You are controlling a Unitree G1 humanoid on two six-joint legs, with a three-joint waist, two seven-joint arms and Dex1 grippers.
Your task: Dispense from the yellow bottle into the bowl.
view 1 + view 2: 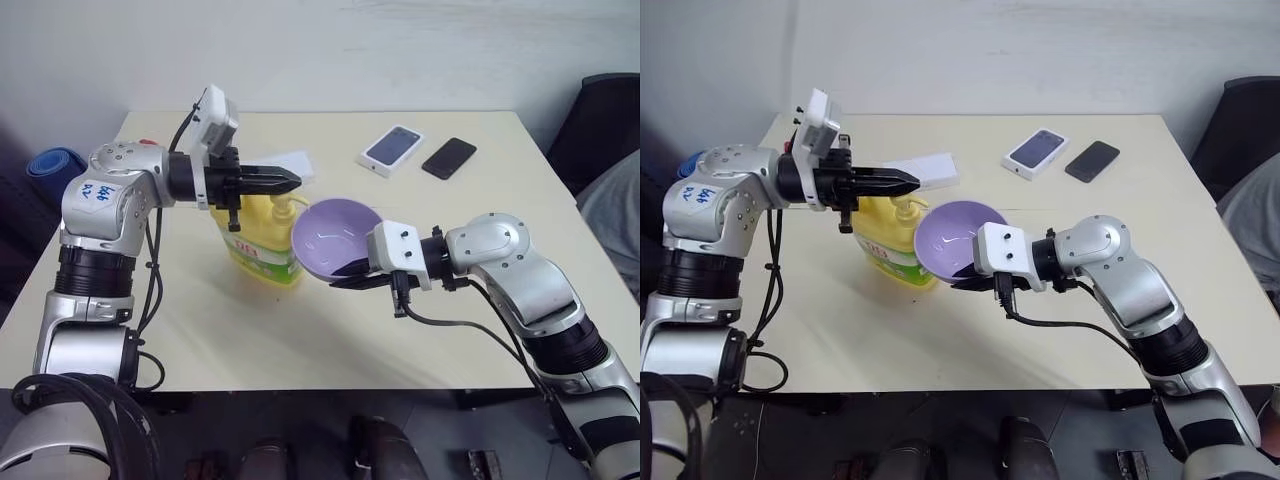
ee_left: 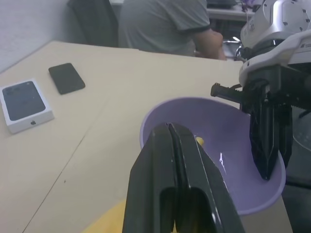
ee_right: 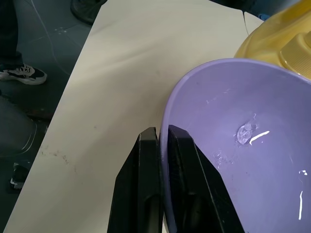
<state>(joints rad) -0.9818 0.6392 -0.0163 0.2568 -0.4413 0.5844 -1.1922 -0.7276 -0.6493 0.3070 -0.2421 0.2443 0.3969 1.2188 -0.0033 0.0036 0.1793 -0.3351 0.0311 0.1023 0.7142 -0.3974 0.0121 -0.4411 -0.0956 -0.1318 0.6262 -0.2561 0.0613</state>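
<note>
Lavender plastic is what our right gripper has hold of: its two fingers are pinched on the bowl rim, one finger inside the wall and one outside. It carries the bowl tilted, lifted off the table, with the mouth turned toward the bottle. A small clear blob with a wet glint lies on the inner wall, so we judge that some liquid is already in the bowl.

Our left gripper is pressed fully together with nothing between its fingers. It points level across the table, toward our right, with its tip just above the yellow pump head.

What matters for the coming move is that vertical gap. The pump head lies directly beneath the closed left fingers, and the bottle's long axis stands upright, so a press must go straight down along it. The nozzle points toward the bowl, whose rim sits just beside the bottle, at about the height of the spout. The left arm is plainly the nearer one to the pump; the right only has to hold the bowl there. If the bowl drifts away from the spout, we think the stream would land on the table.

A boxed phone and a dark phone lie close together, on the far side.
</note>
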